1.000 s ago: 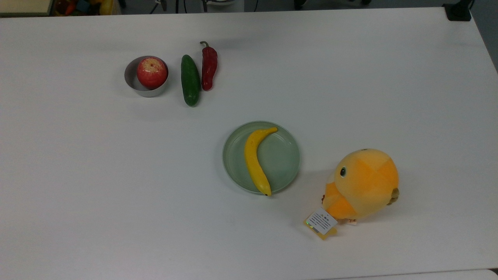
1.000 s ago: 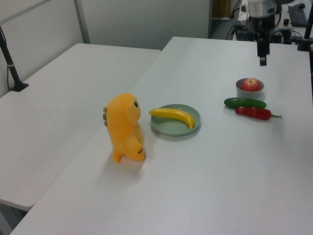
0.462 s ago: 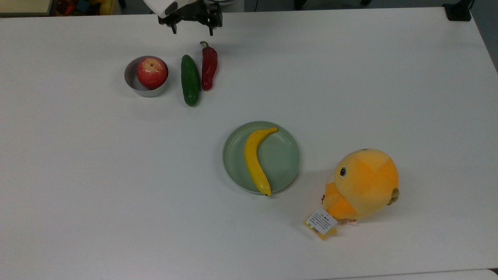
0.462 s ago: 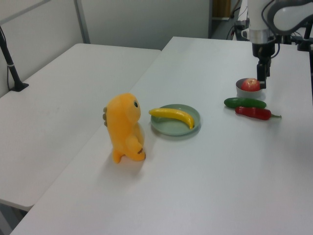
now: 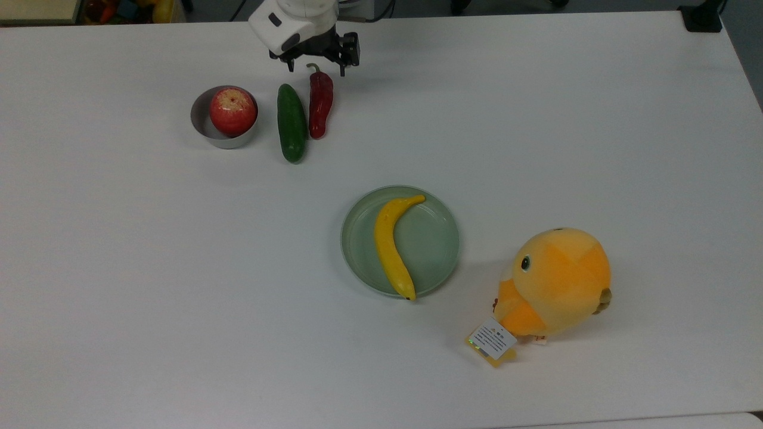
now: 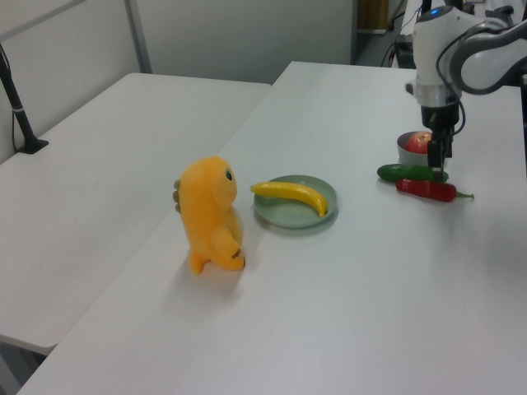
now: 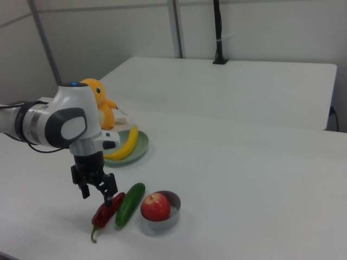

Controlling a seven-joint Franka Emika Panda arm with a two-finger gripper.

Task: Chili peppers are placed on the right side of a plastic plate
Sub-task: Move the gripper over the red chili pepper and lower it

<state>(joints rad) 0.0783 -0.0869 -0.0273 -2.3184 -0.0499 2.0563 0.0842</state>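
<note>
The dark red chili pepper (image 5: 320, 104) lies on the white table beside a green cucumber (image 5: 292, 122), its curled stem pointing to the top view's upper edge. My gripper (image 5: 317, 69) hangs open well above the stem end, touching nothing. In the right view the gripper (image 7: 97, 195) is above the chili pepper (image 7: 107, 211); in the left view the gripper (image 6: 438, 156) stands over the chili pepper (image 6: 428, 190). The pale green plate (image 5: 432, 244) sits mid-table with a banana (image 5: 390, 244) lying across its left half in the top view.
A red apple (image 5: 232, 111) rests in a small grey metal bowl (image 5: 199, 128), left of the cucumber in the top view. An orange plush chick (image 5: 554, 283) with a paper tag stands to the plate's lower right in the top view. White tabletop stretches between the chili pepper and the plate.
The arm has come in from the table's far edge and lowered, bringing the open gripper from beyond the chili pepper to right over its stem end. The objects have not moved.
</note>
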